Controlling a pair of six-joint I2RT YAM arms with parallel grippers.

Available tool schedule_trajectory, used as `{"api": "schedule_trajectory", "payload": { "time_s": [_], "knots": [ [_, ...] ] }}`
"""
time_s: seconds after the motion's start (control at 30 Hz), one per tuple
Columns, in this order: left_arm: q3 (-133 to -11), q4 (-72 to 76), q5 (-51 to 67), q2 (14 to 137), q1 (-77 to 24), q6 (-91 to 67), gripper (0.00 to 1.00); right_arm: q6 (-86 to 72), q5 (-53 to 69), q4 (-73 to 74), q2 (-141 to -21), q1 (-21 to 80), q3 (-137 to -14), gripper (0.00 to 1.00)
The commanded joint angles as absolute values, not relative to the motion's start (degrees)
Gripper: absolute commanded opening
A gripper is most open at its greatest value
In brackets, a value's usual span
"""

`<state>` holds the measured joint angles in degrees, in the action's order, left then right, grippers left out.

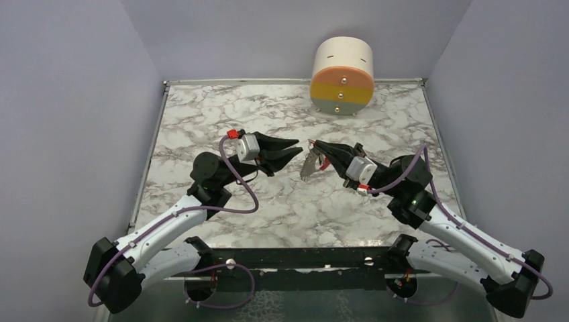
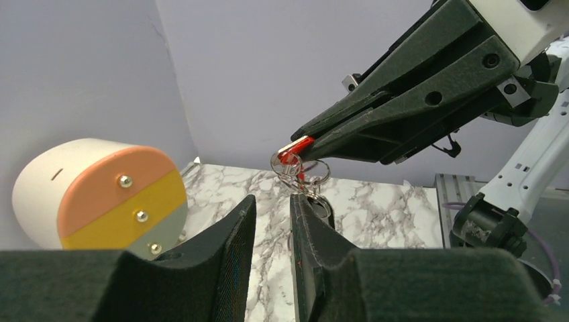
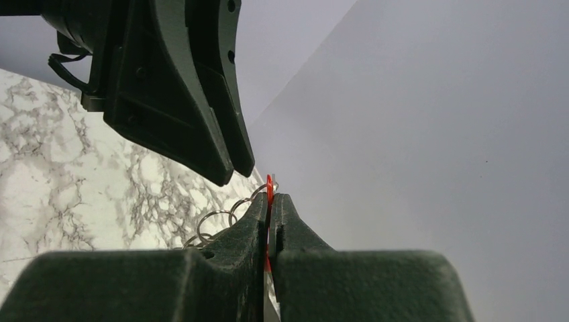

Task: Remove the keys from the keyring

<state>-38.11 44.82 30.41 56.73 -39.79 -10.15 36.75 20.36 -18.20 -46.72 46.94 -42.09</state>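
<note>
My right gripper (image 1: pixel 314 143) (image 3: pixel 270 196) is shut on a thin flat red-headed key (image 3: pixel 269 186) with a silver blade between the pads, held well above the table. The keyring's thin silver rings (image 3: pixel 213 220) (image 2: pixel 314 172) hang from the key's head. The rest of the bunch dangles below (image 1: pixel 309 166). The dark-headed key is not clearly visible. My left gripper (image 1: pixel 296 149) (image 2: pixel 268 198) is open and empty. It points at the right gripper's tip (image 2: pixel 302 144), just short of the hanging rings. Its right finger (image 2: pixel 315 228) hides the lower rings.
A round white box (image 1: pixel 342 75) with peach, yellow and grey drawer fronts stands at the back of the marble table (image 1: pixel 201 114); it also shows in the left wrist view (image 2: pixel 100 194). Lilac walls enclose the sides.
</note>
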Motion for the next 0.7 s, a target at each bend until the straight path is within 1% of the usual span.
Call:
{"api": "schedule_trajectory", "payload": {
  "time_s": [0.0, 0.17, 0.43, 0.53, 0.67],
  "knots": [
    [-37.56, 43.3, 27.35, 54.54, -39.99, -9.69, 0.28, 37.44, 18.63, -22.06, -46.68, 47.2, -42.09, 0.02],
    [-38.41, 43.27, 28.31, 56.1, -39.97, -11.65, 0.27, 37.4, 18.63, -21.89, -46.75, 47.28, -42.17, 0.02],
    [-40.2, 43.86, 28.68, 57.65, -39.99, -15.0, 0.2, 37.42, 18.63, -21.97, -46.83, 47.44, -42.01, 0.02],
    [-40.69, 43.97, 28.88, 57.27, -39.99, -15.59, 0.18, 37.44, 18.55, -21.97, -46.9, 47.44, -42.01, 0.02],
    [-40.33, 44.01, 26.94, 55.37, -39.99, -15.45, 0.17, 37.53, 18.29, -21.88, -47.02, 47.54, -42.01, 0.02]
  ]
}}
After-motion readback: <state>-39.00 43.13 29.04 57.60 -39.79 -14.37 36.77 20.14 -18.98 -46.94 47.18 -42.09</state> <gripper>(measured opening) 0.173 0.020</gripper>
